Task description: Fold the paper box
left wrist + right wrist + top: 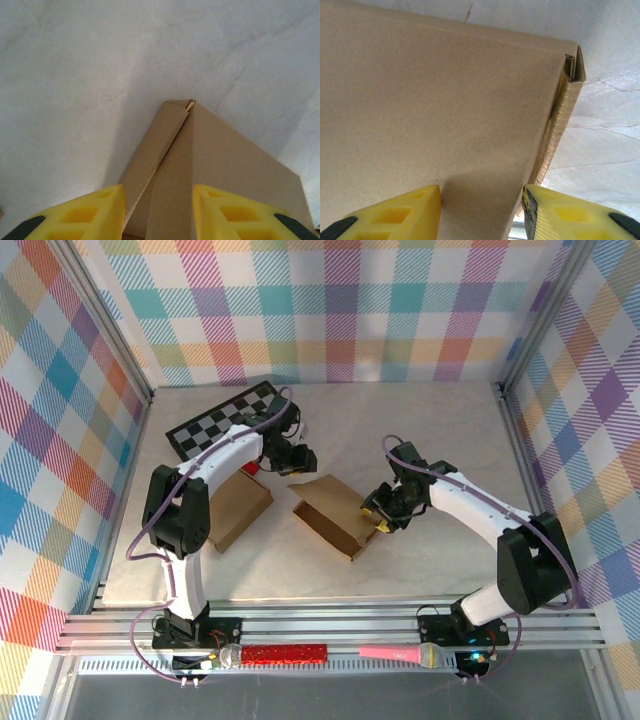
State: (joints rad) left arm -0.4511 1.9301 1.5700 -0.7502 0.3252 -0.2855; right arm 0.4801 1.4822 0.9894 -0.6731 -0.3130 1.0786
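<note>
The paper box [332,515] is plain brown cardboard, formed into a shallow box with low walls, its lid partly open. It lies near the middle of the table [430,430], set at a slant. In the left wrist view the paper box [230,170] shows a pointed corner where two creased panels meet with a small gap at the tip. In the right wrist view the paper box [445,100] shows a broad smooth face, and its right edge is doubled over into a narrow fold with the fluted core showing.

The left gripper [297,460] hangs at the box's far corner, and in its own camera that corner runs up from between the fingers of the left gripper [157,195]. The right gripper [380,516] sits at the box's right edge. From its wrist, the right gripper [481,195] straddles the panel, the folded edge just beside its right finger. Both pairs of yellow fingers stand apart; whether either presses on the card I cannot tell.

Counted: one partly open box, one folded cardboard box [238,510] beside it to the left, one checkerboard [225,418] at the far left, two microphones on the front rail, a red one [285,652] and a pink one [400,652]
</note>
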